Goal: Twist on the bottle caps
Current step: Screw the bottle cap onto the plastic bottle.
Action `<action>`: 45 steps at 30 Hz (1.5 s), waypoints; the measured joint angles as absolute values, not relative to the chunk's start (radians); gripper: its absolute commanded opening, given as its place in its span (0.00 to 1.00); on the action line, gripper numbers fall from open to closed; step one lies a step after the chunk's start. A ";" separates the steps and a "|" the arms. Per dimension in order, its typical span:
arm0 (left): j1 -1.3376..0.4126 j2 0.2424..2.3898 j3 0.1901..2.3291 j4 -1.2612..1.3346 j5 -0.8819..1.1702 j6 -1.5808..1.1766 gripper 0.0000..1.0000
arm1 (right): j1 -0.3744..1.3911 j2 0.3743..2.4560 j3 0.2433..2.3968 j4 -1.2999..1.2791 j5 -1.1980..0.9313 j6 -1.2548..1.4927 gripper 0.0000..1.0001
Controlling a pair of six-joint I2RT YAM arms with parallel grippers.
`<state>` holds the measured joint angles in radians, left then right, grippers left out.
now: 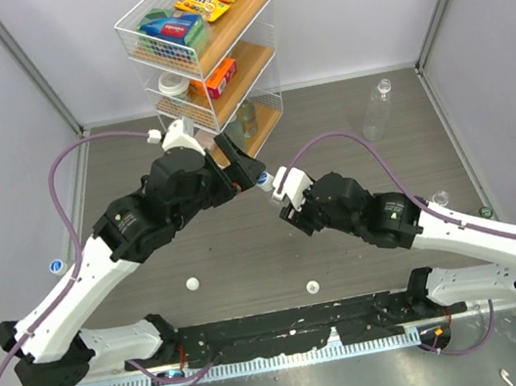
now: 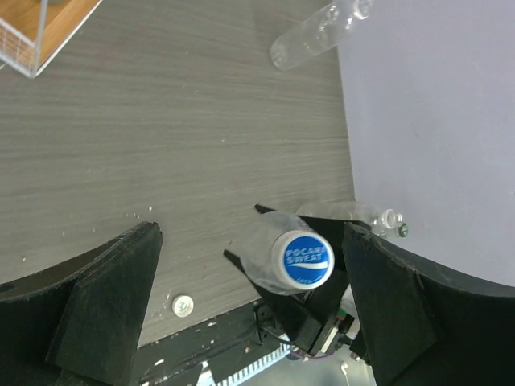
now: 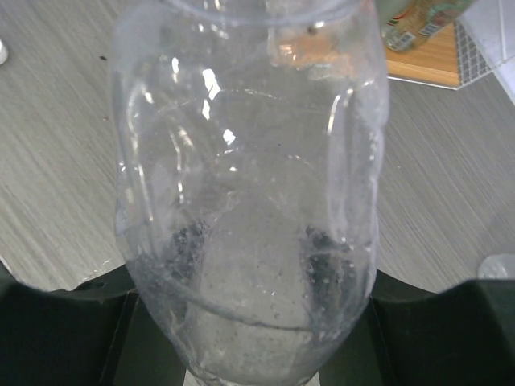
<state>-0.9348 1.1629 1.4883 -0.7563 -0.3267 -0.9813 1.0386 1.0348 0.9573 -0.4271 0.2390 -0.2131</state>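
Both hands meet above the desk (image 2: 161,121): the right hand (image 3: 253,305) grips the clear bottle (image 3: 241,201) by its body, its blue-topped cap (image 2: 302,259) already seated, sitting just beyond the wide-open, empty fingers of the left hand (image 2: 251,233). To tighten well, the left should close squarely on the cap's rim while the bottle is held steady.

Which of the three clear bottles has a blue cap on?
The bottle gripped in the right tool: its cap reads Pocari Sweat. The far bottle and the wall-side bottle stand upright, showing no blue.
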 measured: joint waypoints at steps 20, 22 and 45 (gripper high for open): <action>-0.935 1.280 1.552 -0.833 -0.299 -1.118 0.64 | 1.039 1.075 0.946 -0.410 0.302 -0.257 0.01; -0.935 1.292 1.552 -0.833 -0.290 -1.119 0.58 | 1.039 1.073 0.942 -0.409 0.297 -0.260 0.01; -0.934 1.296 1.552 -0.834 -0.250 -1.123 0.26 | 1.039 1.074 0.937 -0.407 0.290 -0.264 0.02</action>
